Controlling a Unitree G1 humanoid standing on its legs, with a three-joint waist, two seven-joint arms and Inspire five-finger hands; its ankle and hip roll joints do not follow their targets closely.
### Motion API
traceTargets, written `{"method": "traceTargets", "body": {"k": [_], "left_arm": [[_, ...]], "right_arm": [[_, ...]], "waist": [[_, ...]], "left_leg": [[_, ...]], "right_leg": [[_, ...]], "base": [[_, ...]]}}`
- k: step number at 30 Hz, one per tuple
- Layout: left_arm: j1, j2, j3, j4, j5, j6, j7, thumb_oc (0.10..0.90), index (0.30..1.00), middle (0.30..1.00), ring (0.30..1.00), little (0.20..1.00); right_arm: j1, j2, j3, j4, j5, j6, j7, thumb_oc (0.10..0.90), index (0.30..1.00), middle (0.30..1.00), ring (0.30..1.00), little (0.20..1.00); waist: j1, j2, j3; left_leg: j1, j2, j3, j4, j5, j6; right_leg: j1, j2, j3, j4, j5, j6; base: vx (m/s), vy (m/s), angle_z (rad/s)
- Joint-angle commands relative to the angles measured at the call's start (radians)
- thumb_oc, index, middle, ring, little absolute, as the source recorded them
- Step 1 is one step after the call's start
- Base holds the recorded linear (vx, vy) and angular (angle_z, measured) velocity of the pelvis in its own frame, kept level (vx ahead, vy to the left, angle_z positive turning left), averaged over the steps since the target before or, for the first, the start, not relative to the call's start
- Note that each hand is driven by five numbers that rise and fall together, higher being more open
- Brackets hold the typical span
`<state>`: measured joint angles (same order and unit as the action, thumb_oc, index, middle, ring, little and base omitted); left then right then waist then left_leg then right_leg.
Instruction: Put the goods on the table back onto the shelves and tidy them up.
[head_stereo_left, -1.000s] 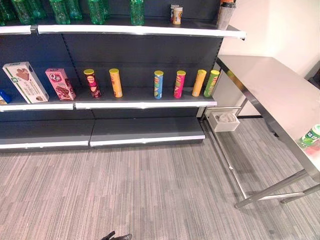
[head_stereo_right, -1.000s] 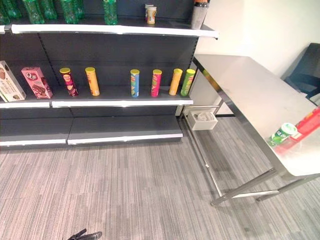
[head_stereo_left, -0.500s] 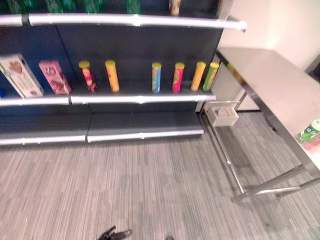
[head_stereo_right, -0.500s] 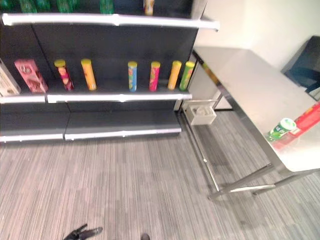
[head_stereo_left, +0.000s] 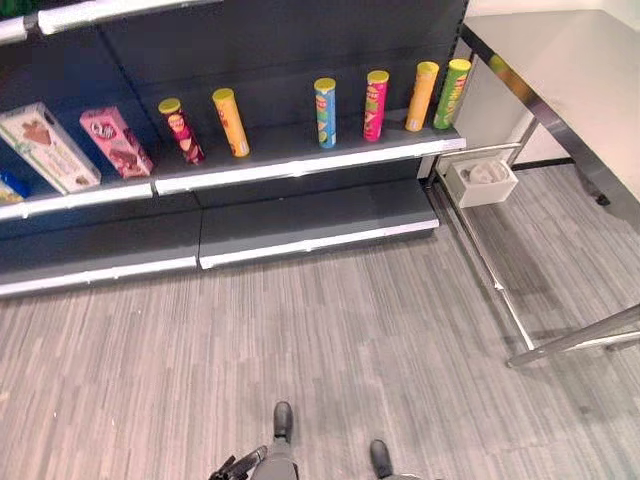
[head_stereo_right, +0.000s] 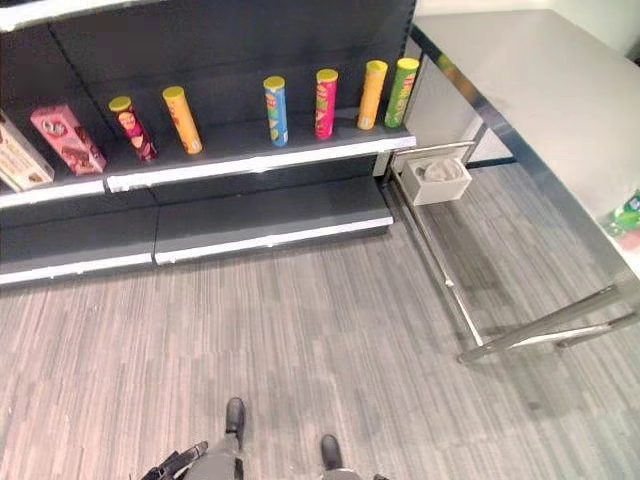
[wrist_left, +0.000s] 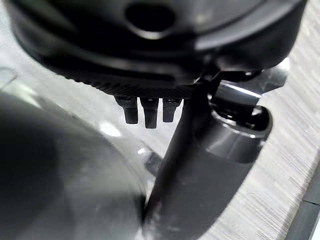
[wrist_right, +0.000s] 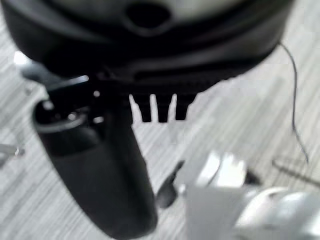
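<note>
A green-capped bottle (head_stereo_right: 627, 212) stands beside a red pack at the near right end of the steel table (head_stereo_left: 560, 70). On the middle shelf (head_stereo_left: 300, 165) stand several snack tubes, among them a maroon one (head_stereo_left: 181, 131), a blue one (head_stereo_left: 325, 113) and a green one (head_stereo_left: 452, 93). A pink box (head_stereo_left: 115, 142) and a white box (head_stereo_left: 48, 147) lean on the shelf to the tubes' left. My left hand (head_stereo_left: 238, 466) hangs low over the carpet, far from shelf and table, fingers (wrist_left: 145, 112) relaxed and holding nothing. My right hand (wrist_right: 150, 45) also hangs over the carpet, its fingers (wrist_right: 157, 109) straight and empty.
The dark bottom shelf (head_stereo_left: 310, 225) is bare. A white bin (head_stereo_left: 481, 182) hangs on the table's frame beside the shelf end. The table's steel legs (head_stereo_left: 575, 340) cross the carpet at the right. Grey carpet (head_stereo_left: 330, 340) lies between me and the shelves.
The whole view has tipped downward, so the top shelf with its bottles has left the picture. Nothing on the shelf or table has moved; both hands stay low.
</note>
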<state>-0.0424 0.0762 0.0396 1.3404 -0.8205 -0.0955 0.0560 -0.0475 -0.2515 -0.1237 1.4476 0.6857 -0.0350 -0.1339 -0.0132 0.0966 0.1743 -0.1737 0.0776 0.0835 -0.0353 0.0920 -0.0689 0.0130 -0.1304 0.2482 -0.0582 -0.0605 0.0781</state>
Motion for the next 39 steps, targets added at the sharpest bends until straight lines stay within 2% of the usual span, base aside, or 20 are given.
{"method": "traceTargets", "body": {"k": [1, 6, 7, 10, 12, 13, 14, 16, 17, 20, 21, 22, 26, 30, 33, 35, 36, 37, 38, 39], "left_arm": [[-0.001, 0.007, -0.067, -0.036, 0.057, -0.044, 0.008, 0.800, 0.900, 0.900, 0.900, 0.900], [-0.002, 0.021, -0.145, -0.052, 0.205, -0.055, -0.014, 0.800, 0.900, 0.900, 0.900, 0.900], [-0.029, 0.016, -0.177, -0.059, 0.249, -0.049, 0.001, 0.800, 0.900, 0.900, 0.900, 0.900], [-0.055, 0.022, -0.196, -0.072, 0.267, -0.052, 0.009, 0.800, 0.900, 0.900, 0.900, 0.900], [-0.070, 0.034, -0.197, -0.072, 0.284, -0.051, 0.013, 0.800, 0.900, 0.900, 0.900, 0.900], [-0.096, 0.056, -0.207, -0.076, 0.298, -0.048, 0.004, 0.800, 0.900, 0.900, 0.900, 0.900], [-0.096, 0.056, -0.206, -0.076, 0.298, -0.048, 0.004, 0.800, 0.900, 0.900, 0.900, 0.900], [-0.120, 0.071, -0.220, -0.083, 0.307, -0.045, -0.003, 0.800, 0.900, 0.900, 0.900, 0.900], [-0.135, 0.076, -0.225, -0.084, 0.318, -0.042, -0.003, 0.800, 0.900, 0.900, 0.900, 0.900], [-0.148, 0.076, -0.233, -0.082, 0.333, -0.042, -0.002, 0.800, 0.900, 0.900, 0.900, 0.900], [-0.160, 0.058, -0.246, -0.078, 0.360, -0.040, -0.009, 0.800, 0.900, 0.900, 0.900, 0.900], [-0.162, 0.049, -0.248, -0.077, 0.372, -0.039, -0.012, 0.800, 0.900, 0.900, 0.900, 0.900], [-0.158, 0.027, -0.249, -0.079, 0.356, -0.043, -0.026, 0.800, 0.900, 0.900, 0.900, 0.900], [-0.136, 0.023, -0.222, -0.057, 0.359, -0.041, -0.028, 0.800, 0.900, 0.900, 0.900, 0.900], [-0.111, 0.038, -0.187, -0.065, 0.330, -0.051, -0.019, 0.800, 0.900, 0.900, 0.900, 0.900], [-0.109, 0.044, -0.176, -0.087, 0.321, -0.055, -0.009, 0.800, 0.900, 0.900, 0.900, 0.900], [-0.109, 0.044, -0.176, -0.087, 0.321, -0.055, -0.009, 0.800, 0.900, 0.900, 0.900, 0.900], [-0.099, 0.043, -0.170, -0.096, 0.308, -0.060, 0.002, 0.800, 0.900, 0.900, 0.900, 0.900], [-0.100, 0.044, -0.169, -0.096, 0.308, -0.060, 0.002, 0.800, 0.900, 0.900, 0.900, 0.900], [-0.133, 0.019, -0.151, -0.068, 0.275, -0.043, 0.005, 0.800, 0.900, 0.900, 0.900, 0.900]], "right_arm": [[0.032, 0.023, 0.005, 0.028, -0.026, 0.031, 0.013, 0.800, 0.900, 0.900, 0.900, 0.900], [0.023, -0.005, -0.018, 0.013, -0.038, 0.023, 0.012, 0.800, 0.900, 0.900, 0.900, 0.900], [0.007, -0.009, 0.002, -0.013, -0.049, 0.015, 0.012, 0.800, 0.900, 0.900, 0.900, 0.900], [-0.020, -0.015, 0.026, -0.040, -0.060, 0.005, -0.004, 0.800, 0.900, 0.900, 0.900, 0.900], [-0.034, -0.008, 0.044, -0.067, -0.069, -0.009, -0.014, 0.800, 0.900, 0.900, 0.900, 0.900], [-0.033, -0.002, 0.059, -0.084, -0.073, -0.023, -0.015, 0.800, 0.900, 0.900, 0.900, 0.900], [-0.033, -0.002, 0.059, -0.085, -0.073, -0.023, -0.015, 0.800, 0.900, 0.900, 0.900, 0.900], [-0.039, 0.006, 0.074, -0.089, -0.081, -0.029, -0.023, 0.800, 0.900, 0.900, 0.900, 0.900], [-0.041, 0.014, 0.083, -0.089, -0.082, -0.031, -0.025, 0.800, 0.900, 0.900, 0.900, 0.900], [-0.042, 0.023, 0.089, -0.088, -0.078, -0.032, -0.024, 0.800, 0.900, 0.900, 0.900, 0.900], [-0.032, 0.031, 0.092, -0.086, -0.067, -0.035, -0.020, 0.800, 0.900, 0.900, 0.900, 0.900], [-0.027, 0.028, 0.094, -0.088, -0.065, -0.036, -0.018, 0.800, 0.900, 0.900, 0.900, 0.900], [-0.008, 0.014, 0.084, -0.077, -0.036, -0.039, -0.009, 0.800, 0.900, 0.900, 0.900, 0.900], [-0.026, -0.027, 0.091, -0.057, -0.074, -0.039, -0.010, 0.800, 0.900, 0.900, 0.900, 0.900], [-0.014, -0.050, 0.118, -0.101, -0.135, -0.042, -0.007, 0.800, 0.900, 0.900, 0.900, 0.900], [-0.010, -0.055, 0.140, -0.122, -0.175, -0.041, -0.020, 0.800, 0.900, 0.900, 0.900, 0.900], [-0.010, -0.055, 0.140, -0.122, -0.175, -0.041, -0.020, 0.800, 0.900, 0.900, 0.900, 0.900], [-0.008, -0.058, 0.148, -0.121, -0.187, -0.036, -0.026, 0.800, 0.900, 0.900, 0.900, 0.900], [-0.009, -0.057, 0.148, -0.121, -0.187, -0.036, -0.026, 0.800, 0.900, 0.900, 0.900, 0.900], [-0.002, -0.049, 0.164, -0.107, -0.212, -0.024, -0.025, 0.800, 0.900, 0.900, 0.900, 0.900]], "waist": [[-0.021, -0.031, -0.061], [-0.033, 0.000, -0.066], [-0.057, 0.019, -0.042], [-0.080, 0.046, -0.004], [-0.094, 0.056, 0.011], [-0.119, 0.033, 0.009], [-0.118, 0.032, 0.009], [-0.145, 0.027, 0.017], [-0.166, 0.019, 0.025], [-0.193, 0.011, 0.031], [-0.236, -0.005, 0.029], [-0.244, 0.001, 0.035], [-0.239, 0.008, 0.019], [-0.214, 0.022, 0.004], [-0.181, -0.018, -0.001], [-0.154, -0.056, 0.013], [-0.154, -0.056, 0.013], [-0.124, -0.091, 0.028], [-0.124, -0.093, 0.025], [-0.110, -0.113, 0.016]], "left_leg": [[-0.082, -0.015, 0.013, 0.003, 0.072, -0.003], [-0.056, -0.089, 0.070, 0.000, 0.023, 0.040], [-0.008, -0.126, 0.084, -0.024, -0.005, 0.064], [0.028, -0.115, 0.125, -0.042, -0.024, 0.081], [0.058, -0.090, 0.181, -0.052, -0.048, 0.079], [0.072, -0.079, 0.240, -0.052, -0.073, 0.068], [0.072, -0.079, 0.241, -0.052, -0.073, 0.068], [0.089, -0.058, 0.282, -0.052, -0.100, 0.064], [0.113, -0.056, 0.301, -0.052, -0.124, 0.061], [0.163, -0.061, 0.302, -0.052, -0.176, 0.056], [0.225, -0.074, 0.324, -0.052, -0.216, 0.055], [0.251, -0.070, 0.322, -0.052, -0.232, 0.055], [0.296, -0.080, 0.302, -0.052, -0.240, 0.064], [0.335, -0.064, 0.291, 0.038, -0.216, 0.034], [0.269, -0.024, 0.282, 0.306, -0.099, -0.026], [0.195, 0.009, 0.258, 0.515, -0.043, -0.039], [0.195, 0.009, 0.258, 0.515, -0.043, -0.039], [0.100, -0.002, 0.230, 0.616, -0.075, -0.008], [0.097, -0.005, 0.231, 0.613, -0.072, -0.007], [0.017, -0.033, 0.209, 0.570, -0.136, 0.027]], "right_leg": [[0.154, -0.044, -0.013, 0.062, -0.041, 0.056], [0.066, -0.111, 0.015, 0.189, 0.104, 0.076], [0.004, -0.127, 0.011, 0.300, 0.195, 0.056], [-0.086, -0.149, -0.036, 0.398, 0.273, 0.026], [-0.127, -0.185, -0.144, 0.421, 0.229, 0.016], [-0.160, -0.124, -0.204, 0.388, 0.161, 0.029], [-0.162, -0.124, -0.203, 0.390, 0.159, 0.028], [-0.273, -0.016, -0.240, 0.414, 0.062, 0.035], [-0.333, 0.026, -0.276, 0.407, 0.052, 0.046], [-0.370, 0.048, -0.319, 0.372, 0.043, 0.067], [-0.412, 0.087, -0.370, 0.243, 0.081, 0.078], [-0.402, 0.100, -0.384, 0.190, 0.111, 0.078], [-0.346, 0.123, -0.366, 0.184, 0.093, 0.044], [-0.268, 0.152, -0.342, 0.203, 0.039, -0.003], [-0.176, 0.141, -0.321, 0.154, 0.049, -0.045], [-0.126, 0.141, -0.290, 0.133, 0.034, -0.069], [-0.127, 0.141, -0.291, 0.133, 0.034, -0.069], [-0.089, 0.123, -0.261, 0.128, 0.021, -0.078], [-0.093, 0.120, -0.260, 0.127, 0.022, -0.077], [-0.040, 0.114, -0.219, 0.106, 0.009, -0.065]], "base": [[0.39, 0.198, -0.33], [0.29, 0.215, -0.41], [0.20, 0.201, -0.34], [0.13, 0.192, -0.36], [0.24, 0.174, -0.73], [0.21, 0.106, -1.30], [0.18, 0.028, -1.57], [0.16, -0.005, -1.18], [0.16, -0.007, -0.97], [0.32, -0.019, -0.62], [0.39, -0.099, 0.07], [0.53, -0.175, -0.04], [0.23, -0.117, 0.12], [0.26, -0.189, -0.13], [0.24, -0.312, 0.00], [0.21, -0.252, 0.08], [0.19, -0.199, -0.07], [0.12, -0.101, -0.39], [0.33, -0.098, -0.45], [0.31, 0.032, -0.44]]}}
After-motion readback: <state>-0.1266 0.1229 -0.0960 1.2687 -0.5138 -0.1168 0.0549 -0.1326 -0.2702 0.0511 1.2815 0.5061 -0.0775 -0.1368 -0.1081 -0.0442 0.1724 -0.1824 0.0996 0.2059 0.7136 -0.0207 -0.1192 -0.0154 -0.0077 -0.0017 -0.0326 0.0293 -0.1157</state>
